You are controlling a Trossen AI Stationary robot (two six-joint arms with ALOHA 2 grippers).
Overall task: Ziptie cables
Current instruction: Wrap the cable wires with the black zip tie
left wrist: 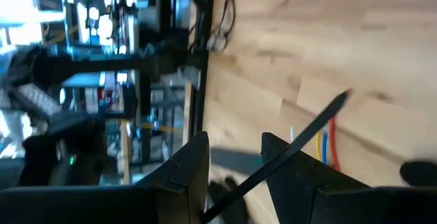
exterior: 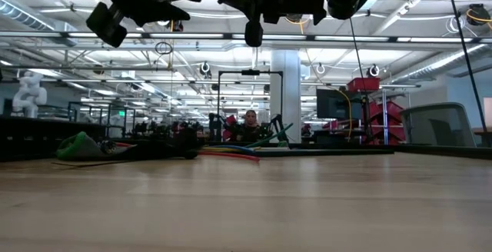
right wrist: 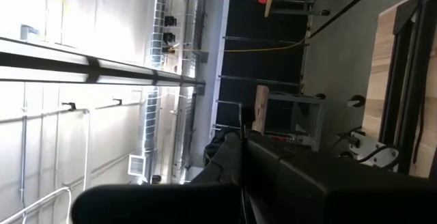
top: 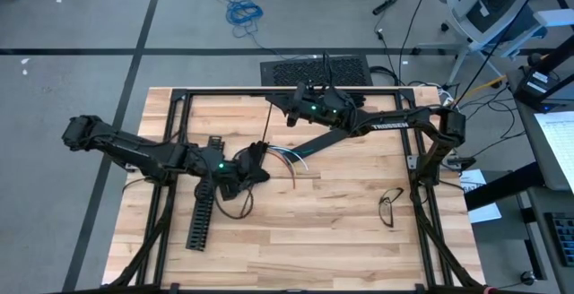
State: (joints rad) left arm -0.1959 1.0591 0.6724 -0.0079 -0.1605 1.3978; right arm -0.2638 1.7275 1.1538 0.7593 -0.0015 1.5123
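Overhead, your left gripper (top: 254,158) sits at centre-left of the frame above the wooden table (top: 359,231). In its wrist view a thin black strip (left wrist: 300,145) crosses between the fingers (left wrist: 194,162), which stand partly apart; you cannot tell whether they pinch it. The cables (top: 289,158) fan out just right of that gripper, at frame centre. Your right gripper (top: 285,106) is raised at upper centre, fingers together on the end of a thin black strip. A black slotted channel (top: 203,215) lies lower left.

The brand name TROSSEN is legible on your right arm in the overhead view.
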